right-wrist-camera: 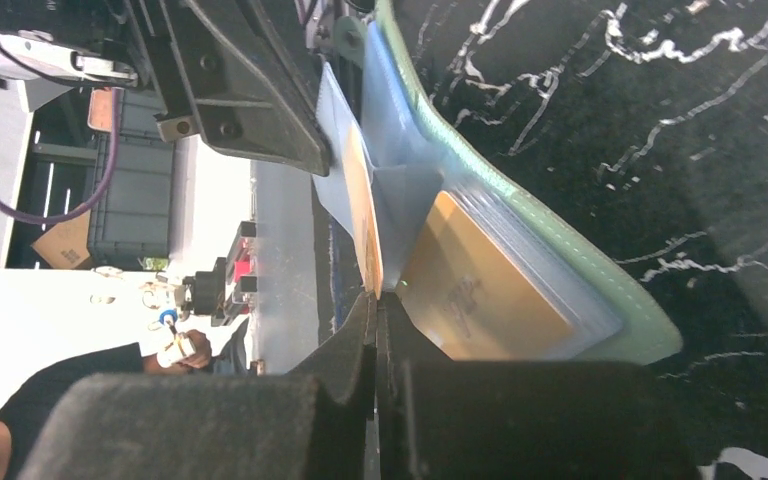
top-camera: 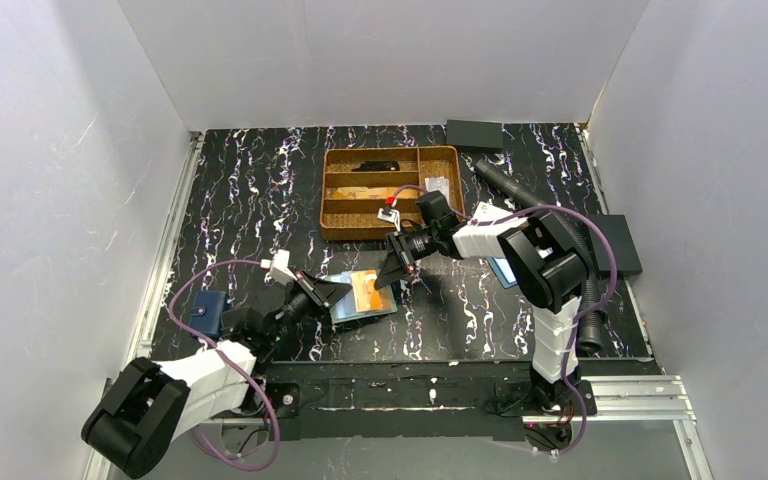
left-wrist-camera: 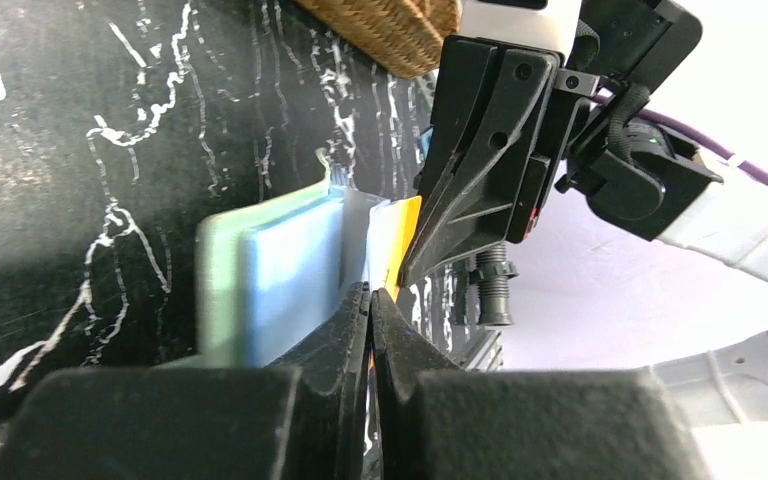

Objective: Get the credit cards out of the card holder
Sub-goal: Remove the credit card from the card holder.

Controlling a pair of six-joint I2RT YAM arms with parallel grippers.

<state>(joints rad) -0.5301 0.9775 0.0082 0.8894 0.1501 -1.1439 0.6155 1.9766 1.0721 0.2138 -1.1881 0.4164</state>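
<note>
Near the middle of the table's (top-camera: 460,325) front edge, the right gripper (right-wrist-camera: 375,305) is pressed together on the exposed edge of an orange-gold card (right-wrist-camera: 362,215), which stands up out of the open card holder (right-wrist-camera: 600,275). The left gripper (left-wrist-camera: 370,300), also pressed shut, appears to pinch one of the holder's clear pocket panels from the opposite side. A second gold card (right-wrist-camera: 480,295) lies flat in the neighbouring pocket, under clear plastic. The cards look light, thin, stiff and slick, so a grip is best taken squarely on a free short edge, drawing the card along its pocket rather than bending it. The holder seems soft and light, and would likely lift or slide unless pinned. Farther out, a woven tray (top-camera: 326,195) sits toward the far edge, and a blue holder (top-camera: 207,312) lies near the left edge.
</note>
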